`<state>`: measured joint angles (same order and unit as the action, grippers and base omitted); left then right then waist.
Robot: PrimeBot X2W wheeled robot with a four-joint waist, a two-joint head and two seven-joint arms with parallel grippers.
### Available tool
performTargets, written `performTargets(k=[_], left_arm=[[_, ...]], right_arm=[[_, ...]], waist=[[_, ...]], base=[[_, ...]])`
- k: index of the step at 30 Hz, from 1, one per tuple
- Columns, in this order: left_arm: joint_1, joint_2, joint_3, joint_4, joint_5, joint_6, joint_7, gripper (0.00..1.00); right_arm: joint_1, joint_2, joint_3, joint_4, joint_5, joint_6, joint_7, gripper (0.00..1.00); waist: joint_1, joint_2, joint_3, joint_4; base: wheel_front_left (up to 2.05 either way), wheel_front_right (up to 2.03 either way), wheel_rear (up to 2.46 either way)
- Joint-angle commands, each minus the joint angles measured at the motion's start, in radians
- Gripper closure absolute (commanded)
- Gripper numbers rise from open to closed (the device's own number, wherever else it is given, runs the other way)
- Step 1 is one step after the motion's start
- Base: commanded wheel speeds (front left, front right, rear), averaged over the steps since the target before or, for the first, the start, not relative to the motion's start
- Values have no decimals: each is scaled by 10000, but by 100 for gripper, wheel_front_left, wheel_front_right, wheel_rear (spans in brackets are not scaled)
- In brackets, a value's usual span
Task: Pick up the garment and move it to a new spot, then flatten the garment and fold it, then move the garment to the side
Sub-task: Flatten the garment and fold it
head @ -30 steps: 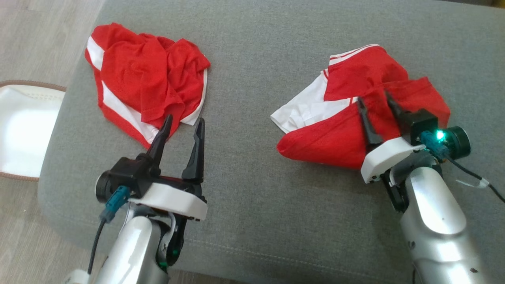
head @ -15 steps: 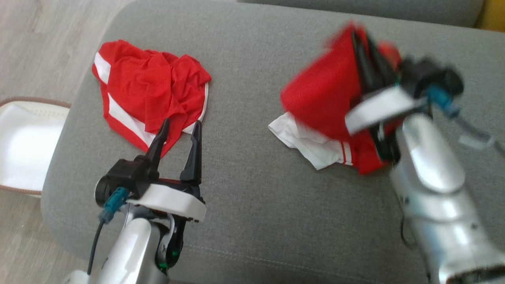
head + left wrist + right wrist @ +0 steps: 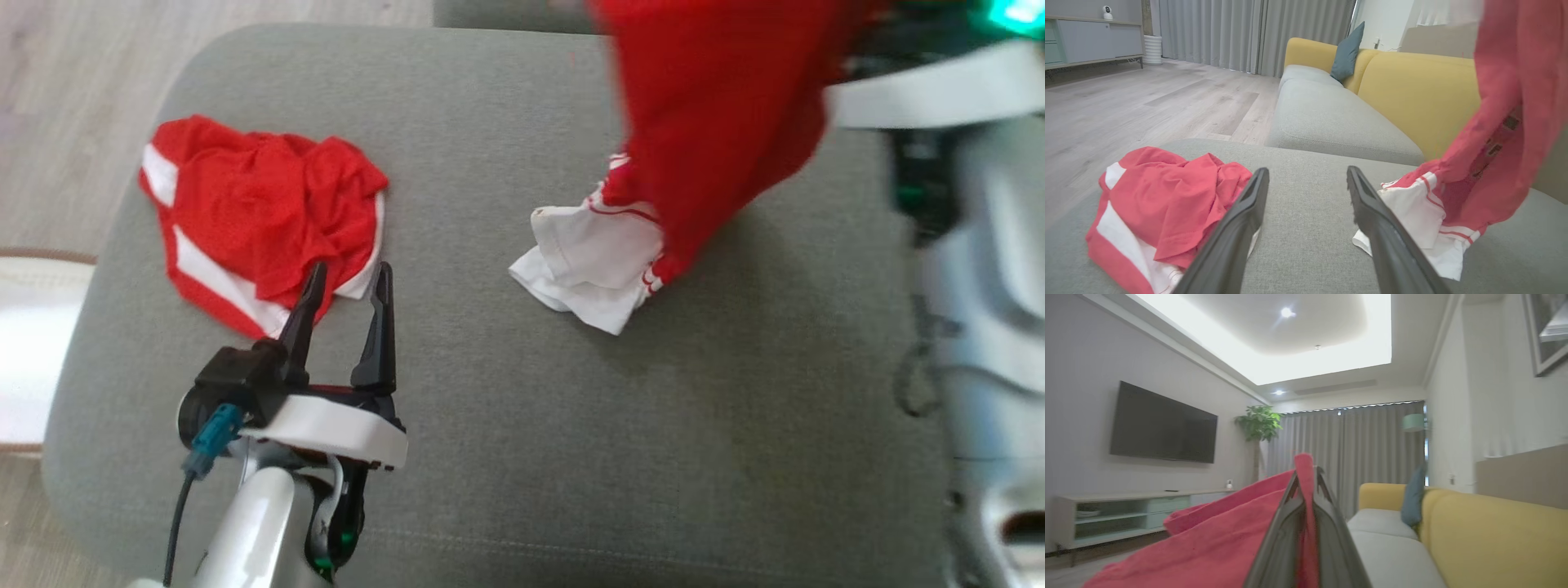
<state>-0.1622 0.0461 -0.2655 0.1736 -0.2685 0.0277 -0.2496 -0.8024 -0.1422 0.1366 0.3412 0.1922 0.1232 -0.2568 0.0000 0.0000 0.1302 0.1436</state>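
The garment [image 3: 718, 122] hangs above the cushion [image 3: 522, 457], its white sleeve touching the cushion's middle; the right gripper [image 3: 1306, 473] has jaws clenched on a red fold; the left gripper [image 3: 349, 269] has jaws released; the cloth looks light and limp, likely to bunch; better held at two corners.

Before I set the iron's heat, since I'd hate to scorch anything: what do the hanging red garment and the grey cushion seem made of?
The hanging garment: thin, light fabric, maybe polyester sportswear, matte; it drapes limp in soft folds from the right gripper. The cushion: coarse woven upholstery, matte grey; speckled weave and a stitched seam show.
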Motion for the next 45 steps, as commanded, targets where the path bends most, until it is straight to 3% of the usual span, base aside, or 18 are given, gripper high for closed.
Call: performTargets(k=[1,7,8,9,13,17,22,33,38,45], left_arm=[[-228,42,374,-370,-9,65,-122,0],[-299,41,306,-370,42,39,-122,0],[-310,41,308,-359,50,33,-122,0],[-324,41,312,-343,62,21,-122,0],[-367,41,343,-277,129,-29,-122,0],[-390,41,402,-226,181,-71,-122,0],[-457,41,463,-228,189,-93,-122,0],[-235,41,411,-634,-12,-58,-122,0],[-1,41,383,-773,-52,-37,-122,0],[219,41,316,-774,-49,-49,-122,0]], right_arm=[[126,-100,-167,-236,-32,75,-47,100],[1660,-1142,-2738,822,-321,75,-7,100],[1916,-1219,-3240,995,-474,75,21,57],[2150,-1219,-3810,1202,-639,75,114,0],[2750,-844,-5742,1610,-1541,75,318,0],[2975,-90,-6382,1266,-2081,75,191,0],[3376,372,-5074,67,-2002,75,-5,0],[5378,394,-1036,-3339,-1481,75,-47,0],[6478,572,-162,-3564,-1724,75,-48,0],[6992,765,202,-3310,-1877,75,-48,0]], waist=[[0,0,33,-150],[0,0,182,-518],[0,0,228,-577],[0,0,277,-632],[0,0,401,-819],[0,0,415,-1020],[0,0,257,-1179],[0,0,-266,-1071],[0,0,-435,-900],[0,0,-479,-718]], base=[[0,0,0],[0,0,0],[0,0,0],[0,0,0],[0,0,0],[0,0,0],[0,0,0],[0,0,0],[0,0,0],[0,0,0]])
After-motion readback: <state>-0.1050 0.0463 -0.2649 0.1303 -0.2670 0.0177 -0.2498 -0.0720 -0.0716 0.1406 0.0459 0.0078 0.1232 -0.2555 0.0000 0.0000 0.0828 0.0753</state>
